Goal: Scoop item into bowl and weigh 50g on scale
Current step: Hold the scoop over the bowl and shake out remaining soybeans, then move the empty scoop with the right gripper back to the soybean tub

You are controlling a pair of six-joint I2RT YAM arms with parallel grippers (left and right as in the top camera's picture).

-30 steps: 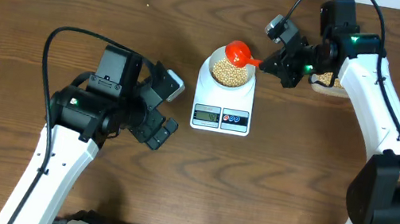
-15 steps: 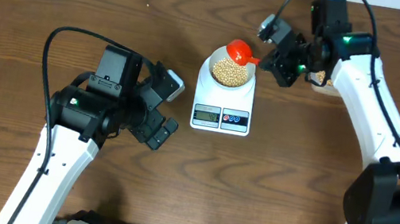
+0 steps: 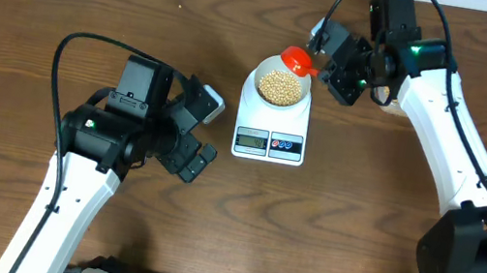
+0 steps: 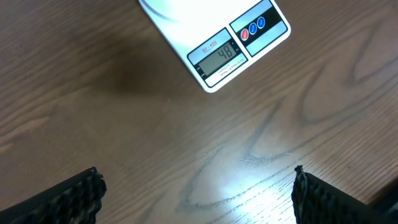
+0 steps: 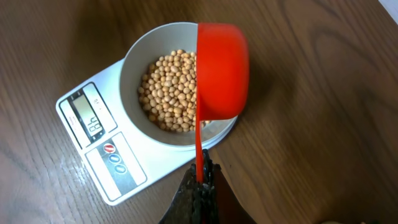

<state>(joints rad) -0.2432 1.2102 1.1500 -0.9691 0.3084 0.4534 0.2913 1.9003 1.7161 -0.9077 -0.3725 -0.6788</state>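
The white scale sits mid-table; it also shows in the left wrist view and the right wrist view, its display reading 48. The pale bowl stands on it, holding a heap of beige beans. My right gripper is shut on the handle of a red scoop, turned on its side over the bowl's right rim. Its jaws pinch the thin handle. My left gripper is open and empty over bare table, left of the scale.
A tub with more beans lies partly hidden behind my right arm at the back right. The table's dark wood surface spreads around the scale.
My right gripper has turned a little but hardly moved, and the red scoop is still over the bowl's rim. The left arm has not moved.
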